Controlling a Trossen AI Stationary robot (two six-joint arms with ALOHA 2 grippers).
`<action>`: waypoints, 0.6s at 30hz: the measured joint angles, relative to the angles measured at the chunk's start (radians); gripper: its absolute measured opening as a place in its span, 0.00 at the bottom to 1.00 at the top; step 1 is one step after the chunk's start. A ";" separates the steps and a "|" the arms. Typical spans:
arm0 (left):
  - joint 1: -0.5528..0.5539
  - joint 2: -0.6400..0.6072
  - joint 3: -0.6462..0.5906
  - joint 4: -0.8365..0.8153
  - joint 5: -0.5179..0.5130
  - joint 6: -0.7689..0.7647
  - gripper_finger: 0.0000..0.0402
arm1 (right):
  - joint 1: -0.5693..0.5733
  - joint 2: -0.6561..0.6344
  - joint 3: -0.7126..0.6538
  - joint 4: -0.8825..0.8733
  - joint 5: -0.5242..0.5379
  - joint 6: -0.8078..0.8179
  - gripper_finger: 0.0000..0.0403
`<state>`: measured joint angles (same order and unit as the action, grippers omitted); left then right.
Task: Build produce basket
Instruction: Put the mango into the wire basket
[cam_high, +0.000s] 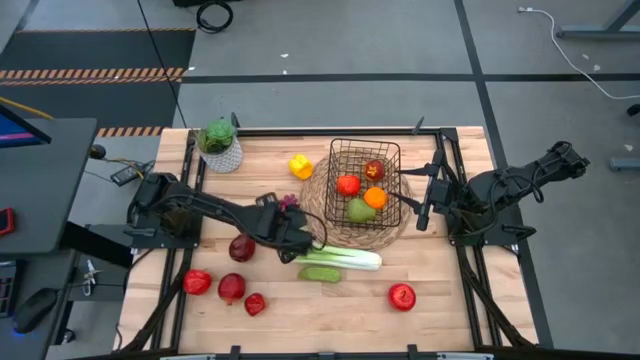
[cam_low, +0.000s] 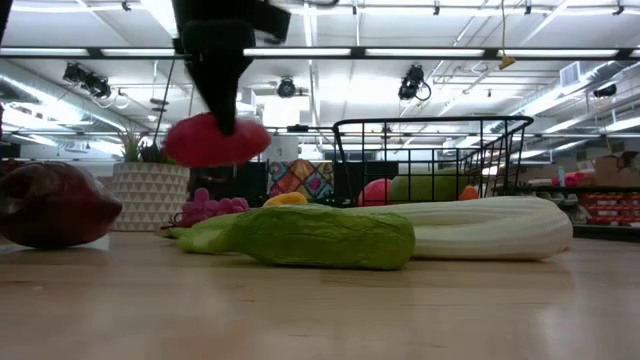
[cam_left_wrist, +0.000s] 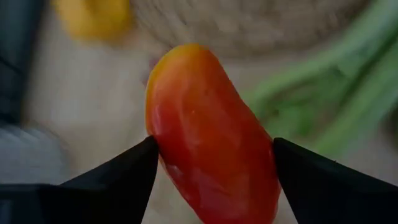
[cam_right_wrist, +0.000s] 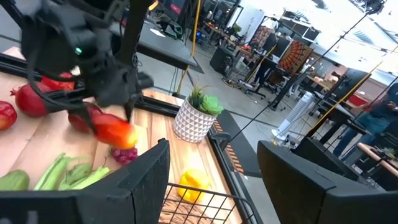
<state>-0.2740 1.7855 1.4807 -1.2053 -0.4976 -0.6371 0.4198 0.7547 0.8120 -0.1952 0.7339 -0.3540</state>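
Note:
My left gripper (cam_high: 296, 240) is shut on a smooth, oblong red-orange pepper (cam_left_wrist: 208, 130) above the table's middle, near the straw mat's left edge. The pepper also shows in the low view (cam_low: 216, 141) and the right wrist view (cam_right_wrist: 115, 132). The black wire basket (cam_high: 364, 150) stands on the round straw mat (cam_high: 318, 195) and holds a red apple, an orange and a green fruit. My right gripper (cam_high: 424, 196) is open and empty, just right of the basket. The leek (cam_high: 338, 258) and cucumber (cam_high: 320, 273) lie on the table. My left gripper pinches the pepper's two long sides (cam_left_wrist: 163, 149) between its two fingers, across its width. The fingers (cam_left_wrist: 124, 177) come from above, pointing down. The pepper is lifted clear of the table and lies about level below the gripper (cam_low: 216, 141).
A dark red apple (cam_high: 242, 248) and purple grapes (cam_high: 291, 203) lie beside my left gripper. A yellow pepper (cam_high: 300, 166) and a potted plant (cam_high: 219, 146) stand at the far left. Several red fruits (cam_high: 231, 288) lie near the front left, another (cam_high: 402, 296) at the front right.

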 joint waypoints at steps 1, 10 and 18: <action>-0.010 0.000 0.002 0.001 -0.066 0.028 0.76 | 0.000 0.000 0.000 -0.002 0.000 0.005 0.61; -0.082 0.000 0.002 0.023 -0.527 0.396 0.77 | 0.000 0.000 0.000 -0.039 0.000 0.056 0.61; -0.084 0.000 0.002 0.225 -0.686 0.887 0.77 | 0.000 0.000 0.000 -0.088 0.000 0.120 0.61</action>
<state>-0.3576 1.7852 1.4830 -0.9799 -1.1841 0.2497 0.4198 0.7547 0.8120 -0.2836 0.7338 -0.2340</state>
